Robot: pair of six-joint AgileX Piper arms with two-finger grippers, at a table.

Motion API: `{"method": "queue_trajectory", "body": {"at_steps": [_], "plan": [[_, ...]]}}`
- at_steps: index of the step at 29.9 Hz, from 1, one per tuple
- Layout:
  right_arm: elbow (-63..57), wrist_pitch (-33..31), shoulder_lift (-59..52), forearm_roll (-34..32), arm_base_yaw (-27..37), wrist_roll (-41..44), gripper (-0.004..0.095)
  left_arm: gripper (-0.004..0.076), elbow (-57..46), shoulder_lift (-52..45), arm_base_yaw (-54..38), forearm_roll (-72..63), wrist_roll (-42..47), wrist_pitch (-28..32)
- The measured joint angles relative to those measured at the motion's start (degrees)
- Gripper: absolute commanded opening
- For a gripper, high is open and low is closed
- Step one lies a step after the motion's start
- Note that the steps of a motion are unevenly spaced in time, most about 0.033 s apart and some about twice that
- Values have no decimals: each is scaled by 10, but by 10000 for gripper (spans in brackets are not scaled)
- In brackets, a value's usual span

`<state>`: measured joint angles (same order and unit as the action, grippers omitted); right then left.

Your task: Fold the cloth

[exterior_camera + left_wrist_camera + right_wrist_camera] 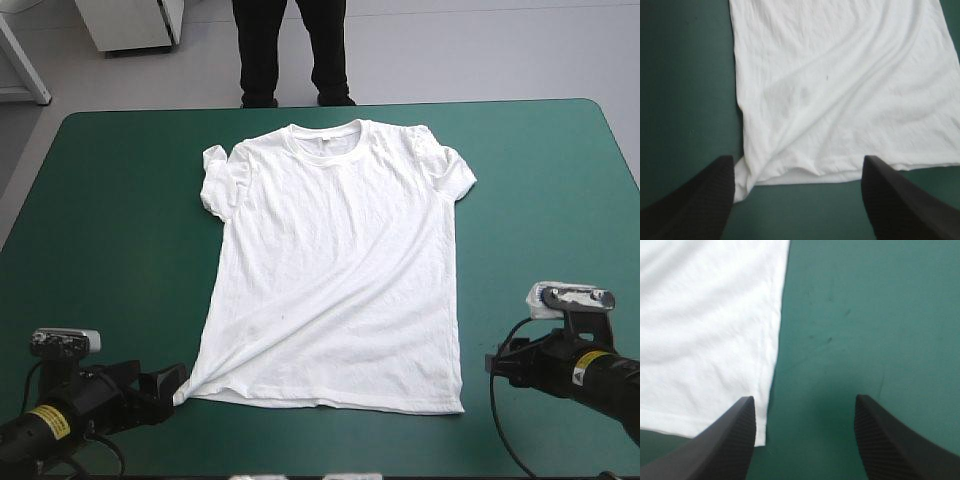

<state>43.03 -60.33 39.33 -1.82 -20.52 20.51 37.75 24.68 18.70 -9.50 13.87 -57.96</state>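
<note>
Teal-green cover [120, 200] fills the high view, and the T-shirt [335, 270] lies spread flat at the middle of it. The collar [325, 140] points to 12 o'clock, near the far edge, and the hem [330, 403] to 6 o'clock, near the robot. The sleeve at 10 o'clock [215, 185] is bunched and folded in on itself. The one at 2 o'clock [450, 170] lies flatter, a little rumpled. A long crease runs from the hem's 7 o'clock corner up across the body toward 1 o'clock.

Down at 7 o'clock of the shirt, the left gripper [797, 160] hovers at the hem corner with its black fingers wide apart. In its wrist view the corner lies just beside one fingertip [725, 165], and the hem runs across the gap between the two. Nothing is pinched.

Over at 4 o'clock, the right gripper [805, 399] stands just off the shirt's other side, and its fingers are spread as well. The hem's 5 o'clock corner lies right beside one finger [742, 415]. I cannot tell whether they touch. The other finger is over bare cover. The shirt's side edge runs straight ahead from that corner.
</note>
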Motion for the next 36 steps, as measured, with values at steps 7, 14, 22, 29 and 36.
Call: {"method": "queue_trajectory", "body": {"at_steps": [7,14,22,29,36], "plan": [[143,-52,31,0,0,-14,536,512,135,128,0,36,-23,-37],[275,-82,126,-28,0,-28,536,491,313,305,0,69,-46,-56],[377,-105,233,-54,0,-48,536,491,460,490,0,116,-64,-101],[394,-103,301,-85,0,-50,531,491,485,594,-5,115,-65,-97],[394,-92,350,-100,11,-56,461,491,485,686,-58,66,-84,-84]]}}
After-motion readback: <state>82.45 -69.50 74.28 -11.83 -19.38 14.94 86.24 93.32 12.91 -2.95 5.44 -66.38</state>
